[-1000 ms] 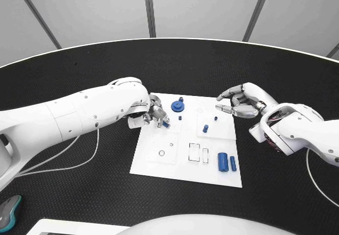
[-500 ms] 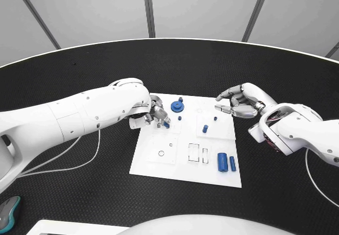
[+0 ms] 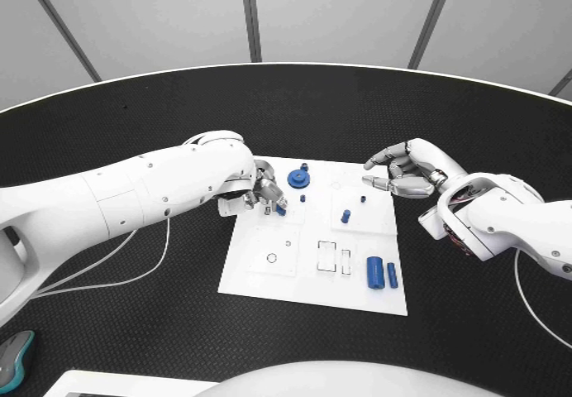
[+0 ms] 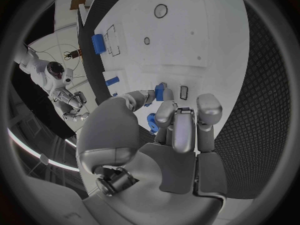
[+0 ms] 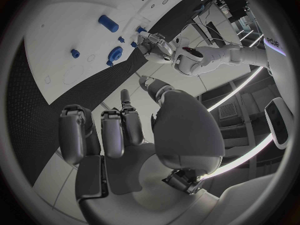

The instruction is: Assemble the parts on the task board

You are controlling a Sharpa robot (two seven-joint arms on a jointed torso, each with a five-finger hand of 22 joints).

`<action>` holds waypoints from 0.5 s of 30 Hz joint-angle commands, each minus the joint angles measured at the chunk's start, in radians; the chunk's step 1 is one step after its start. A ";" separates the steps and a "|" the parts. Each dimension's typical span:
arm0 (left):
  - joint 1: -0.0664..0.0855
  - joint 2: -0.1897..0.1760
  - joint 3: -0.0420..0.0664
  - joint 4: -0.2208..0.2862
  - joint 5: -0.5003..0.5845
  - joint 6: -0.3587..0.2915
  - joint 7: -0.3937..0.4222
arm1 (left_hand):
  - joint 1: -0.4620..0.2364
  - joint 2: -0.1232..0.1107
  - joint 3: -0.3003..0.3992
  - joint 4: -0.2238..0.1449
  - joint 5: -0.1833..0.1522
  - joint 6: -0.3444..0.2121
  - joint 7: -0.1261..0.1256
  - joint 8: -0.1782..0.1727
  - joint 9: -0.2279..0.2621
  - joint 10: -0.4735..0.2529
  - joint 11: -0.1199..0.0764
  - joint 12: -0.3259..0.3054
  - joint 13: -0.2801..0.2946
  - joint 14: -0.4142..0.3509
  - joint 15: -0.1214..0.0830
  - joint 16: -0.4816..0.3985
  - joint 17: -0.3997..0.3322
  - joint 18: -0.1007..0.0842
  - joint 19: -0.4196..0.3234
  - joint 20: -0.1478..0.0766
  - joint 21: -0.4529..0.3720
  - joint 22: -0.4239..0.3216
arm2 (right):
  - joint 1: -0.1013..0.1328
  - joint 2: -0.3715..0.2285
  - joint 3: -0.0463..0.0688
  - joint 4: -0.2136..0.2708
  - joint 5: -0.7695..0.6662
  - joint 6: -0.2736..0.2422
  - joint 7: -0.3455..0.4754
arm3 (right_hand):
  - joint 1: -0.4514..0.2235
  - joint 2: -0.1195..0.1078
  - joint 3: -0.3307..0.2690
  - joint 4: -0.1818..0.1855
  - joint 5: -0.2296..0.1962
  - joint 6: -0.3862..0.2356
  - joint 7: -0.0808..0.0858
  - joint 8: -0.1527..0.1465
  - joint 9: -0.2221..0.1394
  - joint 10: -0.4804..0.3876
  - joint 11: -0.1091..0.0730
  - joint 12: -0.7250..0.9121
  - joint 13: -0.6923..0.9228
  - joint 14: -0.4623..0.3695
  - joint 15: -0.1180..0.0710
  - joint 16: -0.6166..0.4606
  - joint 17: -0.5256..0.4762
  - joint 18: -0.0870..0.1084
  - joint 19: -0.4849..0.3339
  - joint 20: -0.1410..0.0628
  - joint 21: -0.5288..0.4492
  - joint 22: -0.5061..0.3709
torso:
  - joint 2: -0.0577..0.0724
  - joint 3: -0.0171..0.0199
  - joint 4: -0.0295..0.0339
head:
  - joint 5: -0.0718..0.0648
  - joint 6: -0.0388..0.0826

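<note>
The white task board [image 3: 269, 277] lies mid-table. My left hand [image 3: 258, 193] hovers over its far left part and pinches a small blue piece [image 3: 281, 210] between its fingertips; the left wrist view shows that blue piece [image 4: 160, 92] at the fingertips [image 4: 145, 96]. A round blue part [image 3: 298, 178] and small blue pegs [image 3: 345, 217] stand further along the board. Two blue cylinders [image 3: 382, 273] lie at its near right. My right hand [image 3: 403, 172] hangs at the board's far right corner, fingers loosely bent, holding nothing. In the right wrist view that hand [image 5: 125, 130] is above the black table beside the board [image 5: 56, 40].
The board has empty slots [image 3: 331, 256] and a small hole [image 3: 272, 257] in its near half. A teal object [image 3: 10, 360] lies at the table's near left edge. White cables [image 3: 107, 277] trail from my left arm across the black table.
My left hand has shifted very slightly over the board, still pinching the blue piece. The right hand has kept its place.
</note>
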 commanded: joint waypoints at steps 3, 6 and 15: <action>0.000 0.003 0.000 -0.003 -0.010 0.003 -0.005 | 0.004 0.005 0.168 -0.175 0.005 0.006 0.000 0.003 0.001 0.006 -0.002 0.004 0.001 0.040 -0.006 0.002 0.001 -0.020 0.008 0.001 0.006 -0.001 | 0.000 0.000 0.000 0.000 0.000 0.000 0.000 | -0.002 0.003 0.001 0.005 0.003 -0.008 -0.002 0.005 -0.001 0.002 -0.005 -0.002 0.116 0.074 -0.009 -0.002 0.138 0.015 0.037 -0.008 -0.004 0.126 | -0.001 0.0001 -0.0003 | 0.000 -0.001; 0.000 0.005 0.000 -0.005 -0.016 0.002 -0.006 | 0.004 0.005 0.168 -0.175 0.005 0.006 0.000 0.003 0.001 0.006 -0.002 0.004 0.001 0.040 -0.006 0.002 0.001 -0.020 0.008 0.001 0.006 -0.001 | 0.000 -0.001 0.000 0.001 0.000 0.000 0.000 | -0.002 0.003 0.001 0.005 0.003 -0.008 -0.002 0.005 -0.001 0.002 -0.005 -0.002 0.116 0.074 -0.009 -0.002 0.138 0.015 0.037 -0.008 -0.004 0.126 | 0.000 0.0001 -0.0002 | -0.001 -0.001; 0.000 0.009 0.000 -0.009 -0.024 -0.009 -0.004 | 0.004 0.005 0.168 -0.176 0.007 0.006 0.000 0.004 0.001 0.006 -0.002 0.005 0.001 0.040 -0.006 0.002 0.002 -0.020 0.009 0.001 0.006 0.000 | 0.000 -0.001 0.000 0.001 0.000 0.000 0.000 | -0.002 0.003 0.001 0.005 0.003 -0.008 -0.002 0.005 -0.001 0.002 -0.005 -0.002 0.116 0.074 -0.009 -0.002 0.138 0.015 0.037 -0.008 -0.004 0.126 | 0.000 0.0007 0.0000 | -0.002 -0.003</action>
